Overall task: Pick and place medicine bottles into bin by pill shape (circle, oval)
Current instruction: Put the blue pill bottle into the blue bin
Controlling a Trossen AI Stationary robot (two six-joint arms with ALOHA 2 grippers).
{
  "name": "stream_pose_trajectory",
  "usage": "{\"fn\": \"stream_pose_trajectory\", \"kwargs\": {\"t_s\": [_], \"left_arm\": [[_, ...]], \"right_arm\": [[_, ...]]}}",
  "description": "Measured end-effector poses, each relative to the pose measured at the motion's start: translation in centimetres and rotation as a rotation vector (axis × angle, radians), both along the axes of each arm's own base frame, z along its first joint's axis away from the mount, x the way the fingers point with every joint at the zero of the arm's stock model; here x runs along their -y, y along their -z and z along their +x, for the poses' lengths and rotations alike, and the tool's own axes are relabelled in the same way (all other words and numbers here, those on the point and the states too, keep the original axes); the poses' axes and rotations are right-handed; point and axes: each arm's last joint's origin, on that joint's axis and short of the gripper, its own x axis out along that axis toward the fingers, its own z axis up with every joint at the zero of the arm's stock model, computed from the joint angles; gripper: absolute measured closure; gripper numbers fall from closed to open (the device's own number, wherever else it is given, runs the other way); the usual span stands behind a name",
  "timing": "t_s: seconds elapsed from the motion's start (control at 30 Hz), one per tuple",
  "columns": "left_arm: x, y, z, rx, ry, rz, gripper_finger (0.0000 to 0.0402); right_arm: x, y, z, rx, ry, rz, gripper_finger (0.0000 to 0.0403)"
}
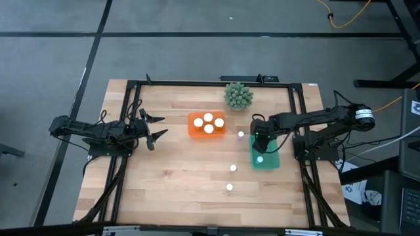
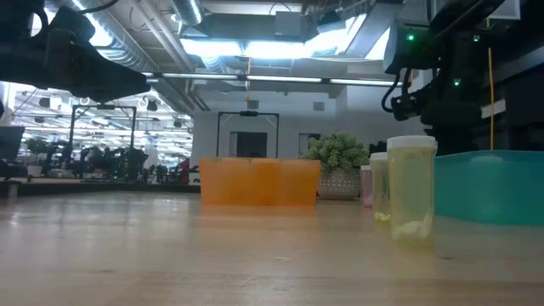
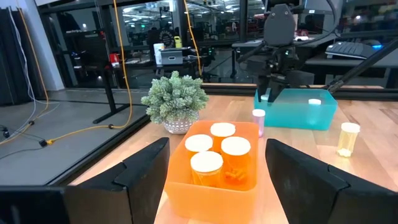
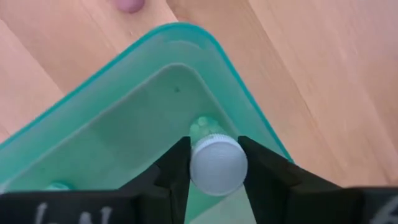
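My right gripper (image 1: pixel 261 141) hangs over the far end of the teal tray (image 1: pixel 270 162), shut on a small white-capped bottle (image 4: pixel 217 165) inside the tray's far left corner. One more bottle (image 1: pixel 260 159) stands in the teal tray. The orange tray (image 1: pixel 194 128) holds several white-topped bottles (image 3: pixel 222 149). Three bottles stand loose on the table: a pinkish one (image 1: pixel 241 135) and two clear ones (image 1: pixel 233 168) (image 1: pixel 229 187). My left gripper (image 1: pixel 156 128) is open and empty, left of the orange tray, pointing at it (image 3: pixel 211 180). My right gripper pinches the bottle between its two fingers, at the sides of the white cap (image 4: pixel 198 168). The fingers come from above and point down. The bottle hangs upright inside the teal tray's corner (image 4: pixel 186 68); whether its bottom touches the tray floor I cannot tell.
A spiky green plant ball (image 1: pixel 238 96) in a small pot stands at the far edge, behind the orange tray. The black frame rails (image 1: pixel 197 83) run along the table's far and side edges. Bare wood lies in the near left part of the table (image 1: pixel 164 183).
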Motion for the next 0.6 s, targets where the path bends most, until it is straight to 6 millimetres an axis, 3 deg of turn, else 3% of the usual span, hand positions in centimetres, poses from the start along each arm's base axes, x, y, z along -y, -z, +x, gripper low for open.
{"fn": "stream_pose_trajectory", "kwargs": {"t_s": [0.33,0.6], "left_arm": [[0.0,0.0,0.0,0.0,0.0,0.0,0.0145],[0.0,0.0,0.0,0.0,0.0,0.0,0.0145]], "right_arm": [[0.0,0.1,0.0,-0.002,-0.002,0.015,0.0222],[0.0,-1.2,0.5,0.001,0.0,0.014,0.0217]]}}
